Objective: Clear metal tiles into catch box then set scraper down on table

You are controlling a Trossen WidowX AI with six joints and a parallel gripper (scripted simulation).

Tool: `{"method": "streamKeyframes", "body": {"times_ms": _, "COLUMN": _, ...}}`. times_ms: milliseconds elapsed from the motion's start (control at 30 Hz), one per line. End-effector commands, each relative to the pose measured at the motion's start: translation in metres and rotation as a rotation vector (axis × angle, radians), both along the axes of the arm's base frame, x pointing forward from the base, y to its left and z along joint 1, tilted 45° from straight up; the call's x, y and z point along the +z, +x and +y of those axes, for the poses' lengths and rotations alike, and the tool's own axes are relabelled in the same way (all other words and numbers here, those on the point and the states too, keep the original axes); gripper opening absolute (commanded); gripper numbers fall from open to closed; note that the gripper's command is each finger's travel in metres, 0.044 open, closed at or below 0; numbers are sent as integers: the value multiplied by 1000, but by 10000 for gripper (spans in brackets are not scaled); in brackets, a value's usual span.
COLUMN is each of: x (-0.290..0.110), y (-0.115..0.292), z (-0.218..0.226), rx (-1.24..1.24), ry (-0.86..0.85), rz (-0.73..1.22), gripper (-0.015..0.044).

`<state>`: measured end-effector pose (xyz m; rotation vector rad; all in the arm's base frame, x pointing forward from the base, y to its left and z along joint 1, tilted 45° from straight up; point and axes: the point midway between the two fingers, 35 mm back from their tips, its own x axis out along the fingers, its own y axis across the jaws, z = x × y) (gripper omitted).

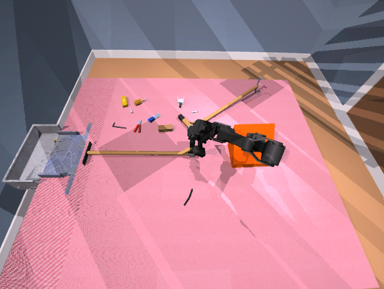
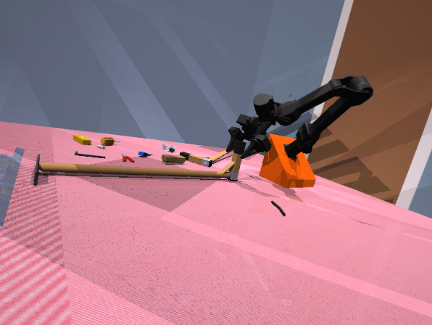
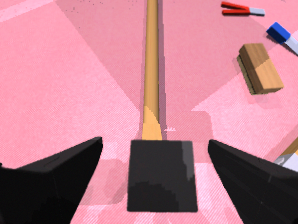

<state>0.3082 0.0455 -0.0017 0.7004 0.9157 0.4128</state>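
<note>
The long scraper lies on the table, its black blade just short of the steel plate. Its short black-topped grip stands upright. My gripper is open, one finger each side of the grip, with gaps between. No tile can be made out on the plate. The catch box is at the plate's far end; a tiny yellowish thing shows near where they meet, too small to identify. Most of the box floor shows grey.
A second long-handled tool lies angled beside the gripper. A wooden brush, red pliers, a blue-handled tool and other small items lie beyond the scraper. A black curved piece lies on the opposite side.
</note>
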Motion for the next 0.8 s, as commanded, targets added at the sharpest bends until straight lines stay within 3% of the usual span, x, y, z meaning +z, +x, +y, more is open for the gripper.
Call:
{"method": "streamKeyframes", "body": {"times_ms": 0, "x": 4, "y": 2, "z": -7, "rx": 2, "ry": -7, "rz": -5, "gripper": 440}}
{"method": "streamKeyframes", "body": {"times_ms": 767, "x": 36, "y": -5, "z": -56, "rx": 12, "ry": -31, "rz": 15, "gripper": 440}}
